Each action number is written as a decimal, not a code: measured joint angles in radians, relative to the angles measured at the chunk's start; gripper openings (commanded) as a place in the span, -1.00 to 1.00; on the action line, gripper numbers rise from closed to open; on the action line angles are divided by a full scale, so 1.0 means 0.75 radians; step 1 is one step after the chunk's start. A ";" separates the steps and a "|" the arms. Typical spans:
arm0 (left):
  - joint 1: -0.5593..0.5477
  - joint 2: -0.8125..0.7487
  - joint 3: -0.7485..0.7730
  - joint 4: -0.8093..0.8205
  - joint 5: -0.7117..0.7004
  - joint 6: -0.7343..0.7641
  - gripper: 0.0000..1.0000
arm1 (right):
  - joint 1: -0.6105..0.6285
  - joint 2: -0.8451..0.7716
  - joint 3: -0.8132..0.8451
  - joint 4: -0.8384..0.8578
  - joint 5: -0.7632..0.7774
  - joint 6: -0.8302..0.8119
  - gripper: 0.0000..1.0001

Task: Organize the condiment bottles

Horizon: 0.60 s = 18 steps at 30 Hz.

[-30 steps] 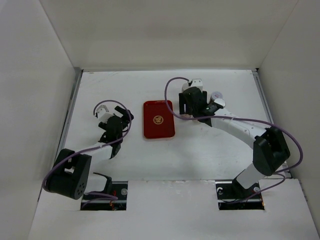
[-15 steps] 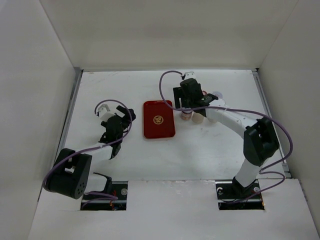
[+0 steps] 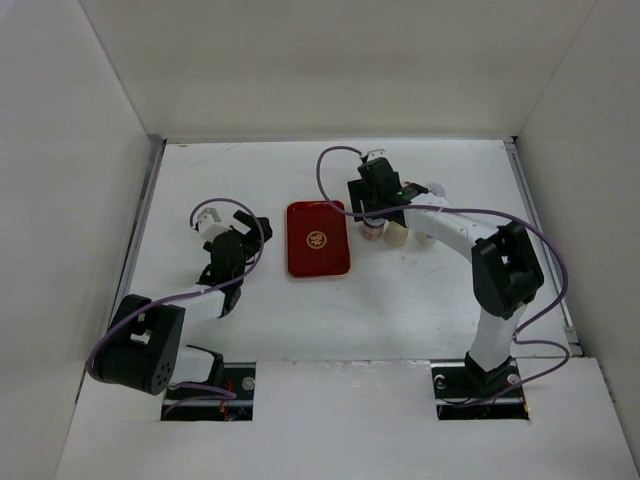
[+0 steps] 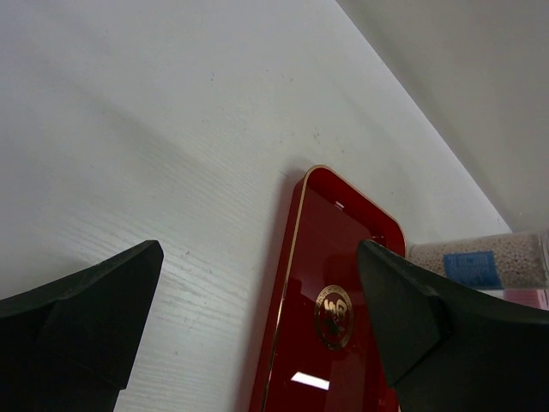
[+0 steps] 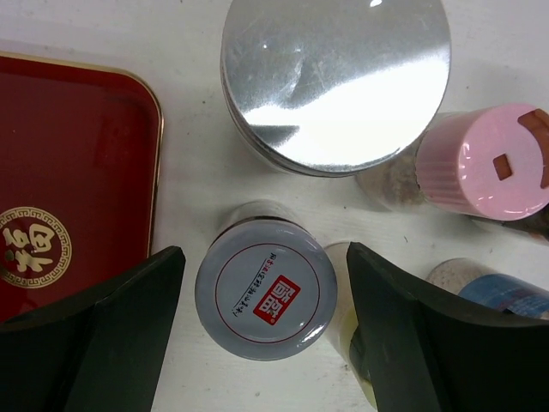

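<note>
Looking down in the right wrist view, my right gripper (image 5: pixel 265 253) is open, one finger on each side of a grey-capped jar (image 5: pixel 266 287) and a gap on both sides. Around it stand a wide silver-lidded jar (image 5: pixel 334 77), a pink-capped jar (image 5: pixel 493 159), a blue-labelled bottle (image 5: pixel 506 292) and a pale yellow jar (image 5: pixel 343 300), half hidden by the right finger. From above, the right gripper (image 3: pixel 375 215) hovers over this cluster of jars (image 3: pixel 396 235). My left gripper (image 3: pixel 250 222) is open and empty, left of the tray; its wrist view shows the blue-labelled bottle (image 4: pixel 480 262) beyond.
A flat red tray (image 3: pixel 318 238) with a gold emblem lies empty between the two arms; its right edge (image 5: pixel 69 189) is just left of the jars. White walls enclose the table on three sides.
The right arm has come down a little and still holds its gripper over the jar cluster next to the tray. The left arm has barely moved.
</note>
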 measured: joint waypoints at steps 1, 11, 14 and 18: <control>0.003 0.000 -0.001 0.001 0.000 0.000 1.00 | 0.000 0.002 0.000 -0.004 -0.001 0.000 0.64; 0.003 0.000 -0.001 0.002 0.009 0.000 1.00 | 0.000 0.004 -0.005 -0.007 -0.011 -0.001 0.54; 0.003 0.000 -0.001 0.002 0.009 0.000 1.00 | 0.000 0.004 -0.012 -0.007 -0.012 -0.005 0.55; 0.003 0.000 -0.001 0.002 0.009 0.000 1.00 | 0.000 0.004 -0.015 -0.007 -0.013 -0.013 0.52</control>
